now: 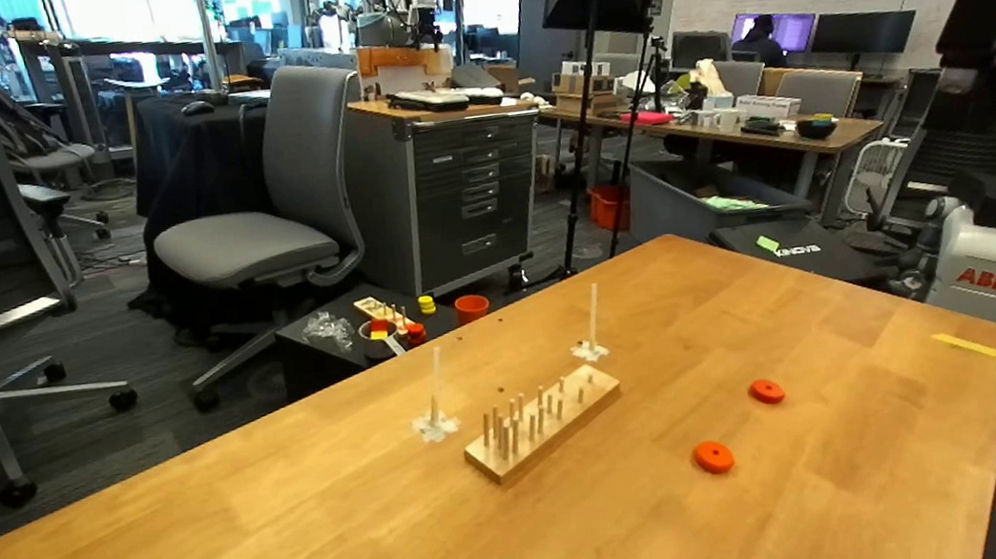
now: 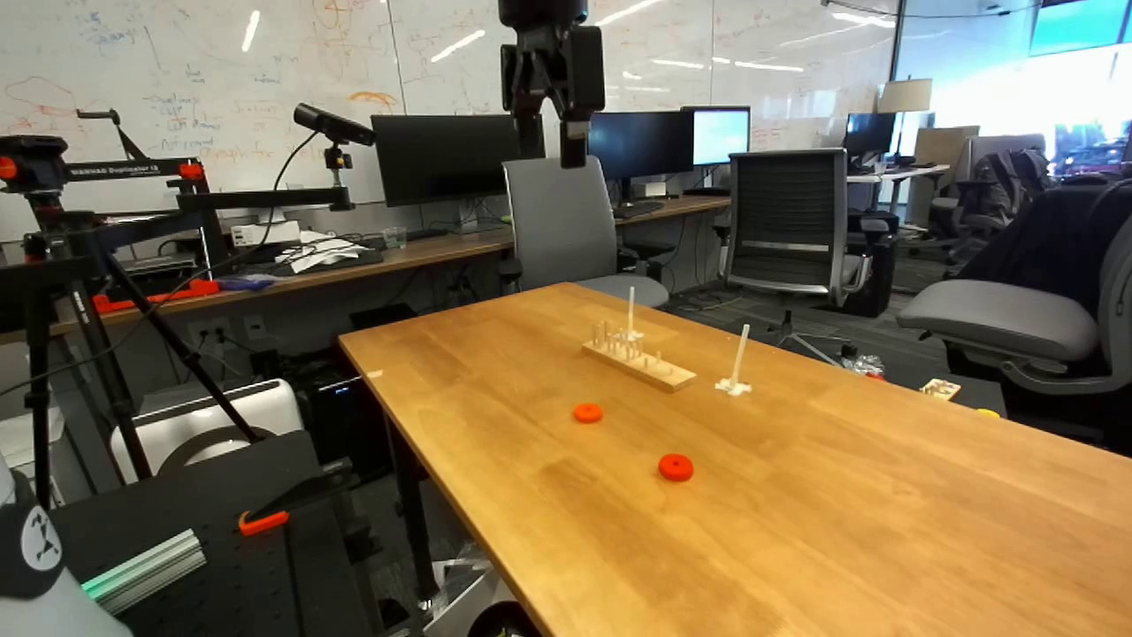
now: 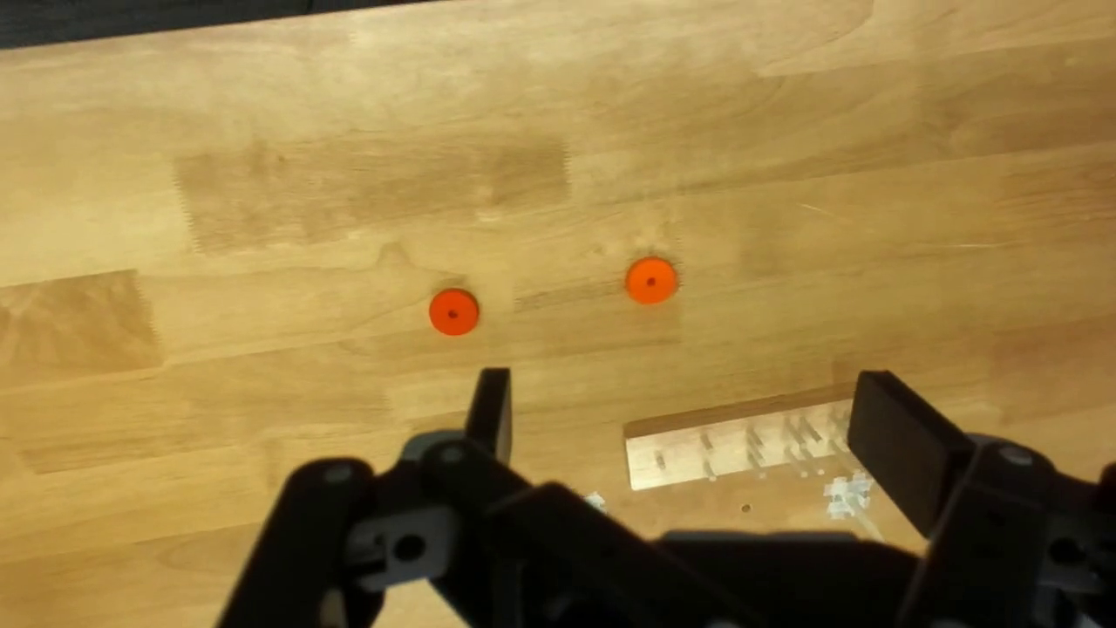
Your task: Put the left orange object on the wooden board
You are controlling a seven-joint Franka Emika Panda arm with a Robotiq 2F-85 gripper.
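Two small orange-red discs with centre holes lie flat and apart on the tabletop. The left orange object is the lighter disc, left in both exterior views [image 1: 713, 457] [image 2: 587, 412] and right in the wrist view [image 3: 651, 280]. The redder disc [image 1: 767, 391] [image 2: 676, 467] is left in the wrist view [image 3: 453, 311]. The wooden board [image 1: 547, 444] [image 2: 676, 381] [image 3: 645, 469], pale with rows of upright pins, lies beside them; a finger hides one end in the wrist view. My gripper [image 2: 553, 150] is open and empty, high above the table; its fingers frame the wrist view [image 3: 684, 401].
Two thin upright sticks [image 1: 437, 388] [image 1: 595, 320] are taped to the wooden tabletop [image 1: 301, 536] behind the board. A yellow tape strip [image 1: 974, 347] lies near a table edge. A black cart [image 1: 326, 365] with small items and office chairs [image 1: 248, 240] stand beyond the table.
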